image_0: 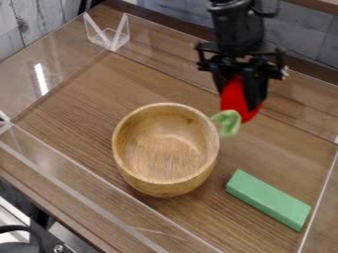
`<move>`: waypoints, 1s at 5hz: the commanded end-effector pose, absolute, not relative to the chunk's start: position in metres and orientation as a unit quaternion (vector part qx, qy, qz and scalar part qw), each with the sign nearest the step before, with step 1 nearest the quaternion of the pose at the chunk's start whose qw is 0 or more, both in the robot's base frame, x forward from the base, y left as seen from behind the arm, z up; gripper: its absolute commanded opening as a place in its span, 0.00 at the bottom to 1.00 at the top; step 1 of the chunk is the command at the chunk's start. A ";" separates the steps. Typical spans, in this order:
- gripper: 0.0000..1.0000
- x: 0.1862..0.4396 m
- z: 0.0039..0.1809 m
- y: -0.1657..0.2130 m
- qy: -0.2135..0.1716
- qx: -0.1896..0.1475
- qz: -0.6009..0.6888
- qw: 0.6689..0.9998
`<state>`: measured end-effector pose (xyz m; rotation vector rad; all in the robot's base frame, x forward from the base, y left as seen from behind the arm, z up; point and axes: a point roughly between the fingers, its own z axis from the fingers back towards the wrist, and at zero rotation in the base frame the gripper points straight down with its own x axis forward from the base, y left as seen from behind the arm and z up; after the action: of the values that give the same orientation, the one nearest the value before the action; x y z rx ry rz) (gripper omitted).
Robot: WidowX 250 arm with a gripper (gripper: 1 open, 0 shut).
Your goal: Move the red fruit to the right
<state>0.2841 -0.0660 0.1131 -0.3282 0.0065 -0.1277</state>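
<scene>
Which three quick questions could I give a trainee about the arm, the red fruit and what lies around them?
1. True or false: the red fruit is lying inside the wooden bowl.
2. Multiple choice: what colour is the rectangular block?
A) yellow
B) green
C) blue
3. Fill in the blank: the tool is closed on the ____ fruit.

Key: 1 false; 2 B; 3 red.

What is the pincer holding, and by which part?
The red fruit, apparently by its upper red end, opposite the green leafy cap.
</scene>
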 end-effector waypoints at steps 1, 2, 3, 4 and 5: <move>0.00 0.301 0.118 -0.064 -0.016 -0.148 -0.052 0.987; 0.00 0.309 0.108 -0.062 -0.010 -0.139 -0.036 0.990; 0.00 0.313 0.100 -0.076 -0.007 -0.131 0.006 0.991; 0.00 0.317 0.087 -0.091 -0.002 -0.122 0.035 0.992; 0.00 0.321 0.071 -0.102 0.005 -0.112 0.014 0.994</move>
<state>0.3072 -0.1023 0.0514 -0.2126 0.0810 0.0330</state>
